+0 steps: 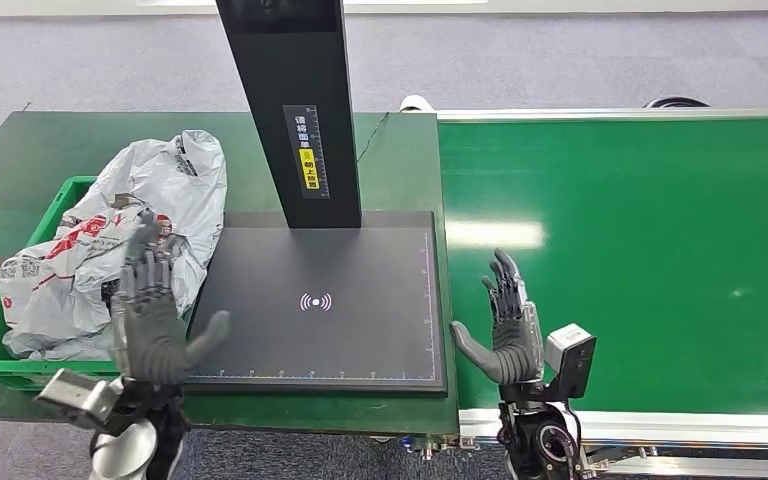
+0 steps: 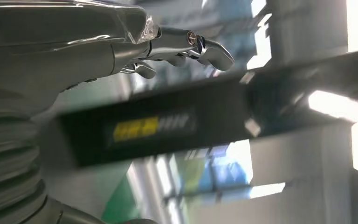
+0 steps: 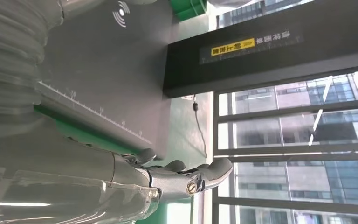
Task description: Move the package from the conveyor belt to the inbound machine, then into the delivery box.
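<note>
White plastic mailer bags lie heaped in the green delivery crate at the counter's left end; the package appears already deposited there, overflowing the crate rim toward the scanner. Conveyor belt on the right, green, carries nothing in the visible stretch. Inbound machine's black scan plate sits between crate and belt, bare, its post rising behind.

Left hand hovers at the crate's near corner beside the plate, upright, fingers spread wide, holding nothing. Judged: release posture after drop-off. Right hand hovers over the belt's near edge, fingers likewise wide and empty. Judged: positioned to receive the next parcel.

Judgement: cycle complete or nearly so. Risk: the heaped bags could slide out onto the scan plate.
</note>
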